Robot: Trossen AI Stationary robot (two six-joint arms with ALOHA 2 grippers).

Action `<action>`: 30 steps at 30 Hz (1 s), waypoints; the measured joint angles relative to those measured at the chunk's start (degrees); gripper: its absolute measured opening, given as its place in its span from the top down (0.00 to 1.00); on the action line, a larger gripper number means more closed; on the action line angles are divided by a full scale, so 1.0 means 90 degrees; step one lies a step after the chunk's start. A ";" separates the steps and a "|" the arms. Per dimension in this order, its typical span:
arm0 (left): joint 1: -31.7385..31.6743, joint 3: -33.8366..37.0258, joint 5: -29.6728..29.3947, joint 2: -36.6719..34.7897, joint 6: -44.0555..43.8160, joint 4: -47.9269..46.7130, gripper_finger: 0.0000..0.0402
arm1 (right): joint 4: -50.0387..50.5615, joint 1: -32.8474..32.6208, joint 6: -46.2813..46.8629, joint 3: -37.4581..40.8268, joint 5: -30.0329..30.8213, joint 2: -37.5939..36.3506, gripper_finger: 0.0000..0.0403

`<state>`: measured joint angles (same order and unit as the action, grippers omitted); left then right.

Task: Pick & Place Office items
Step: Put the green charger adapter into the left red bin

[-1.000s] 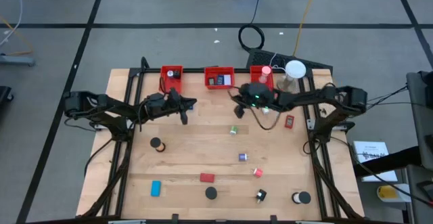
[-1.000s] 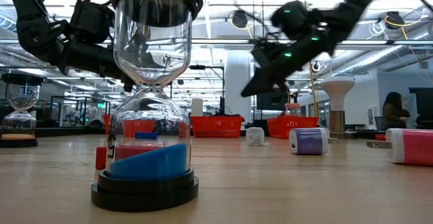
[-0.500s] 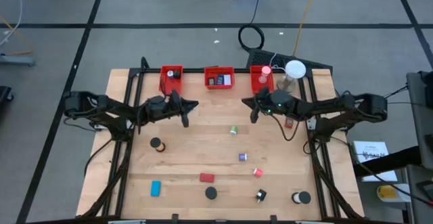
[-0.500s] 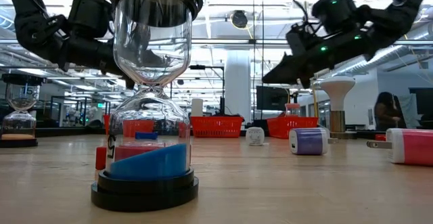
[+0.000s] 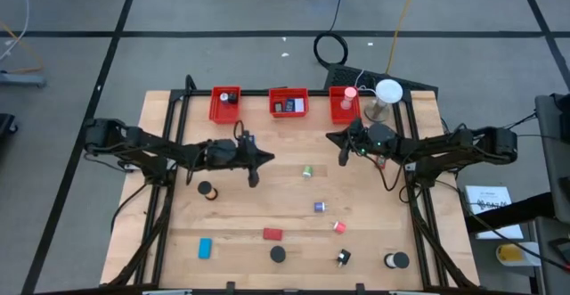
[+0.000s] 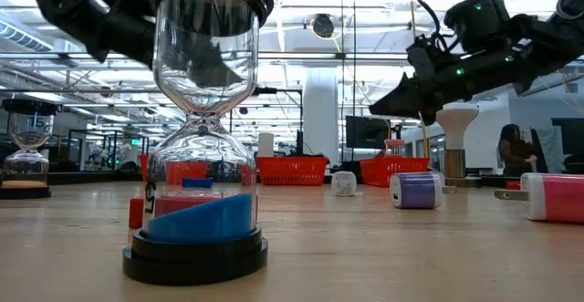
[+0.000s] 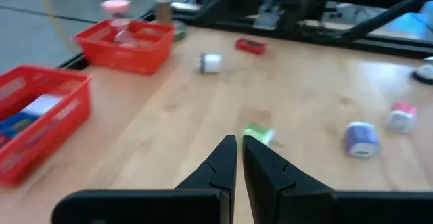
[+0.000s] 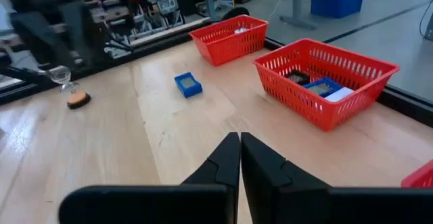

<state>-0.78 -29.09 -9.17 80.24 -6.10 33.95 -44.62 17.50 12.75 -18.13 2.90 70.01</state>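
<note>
Wood table (image 5: 240, 215): green bit (image 5: 308, 171) lies just ahead of left gripper (image 5: 255, 171), nearer than right gripper (image 5: 344, 154); both clenched, holding nothing.

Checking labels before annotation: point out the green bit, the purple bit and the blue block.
green bit (image 5: 307, 171), high view, its middle.
purple bit (image 5: 319, 207), high view, its middle.
blue block (image 5: 205, 247), high view, its top face.
</note>
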 joint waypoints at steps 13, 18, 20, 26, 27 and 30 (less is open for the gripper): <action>0.1167 -0.1568 -0.0947 -0.0004 -0.0098 -0.2722 0.94 | -0.0344 0.0002 -0.0044 0.0031 0.0000 0.0001 0.98; 0.1659 -0.1912 -0.1613 -0.0004 -0.0465 -0.3128 0.94 | -0.0352 0.0002 -0.0046 0.0031 0.0000 0.0001 0.98; 0.1823 -0.1930 -0.1903 -0.0004 -0.0727 -0.3140 0.94 | -0.0363 0.0002 -0.0043 0.0031 0.0000 0.0001 0.98; 0.2207 -0.1934 -0.2282 0.0143 -0.1596 -0.3091 0.94 | -0.0355 0.0002 -0.0043 0.0031 0.0000 0.0001 0.98; 0.2278 -0.1933 -0.2307 0.0206 -0.1682 -0.3114 0.94 | -0.0353 0.0002 -0.0045 0.0031 0.0000 0.0001 0.98; 0.2433 -0.2023 -0.2316 0.0516 -0.2013 -0.3215 0.94 | -0.0361 0.0002 -0.0044 0.0031 0.0000 0.0002 0.99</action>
<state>21.12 -47.30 -30.02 84.88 -24.21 5.02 -47.87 17.52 12.35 -17.85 2.90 70.02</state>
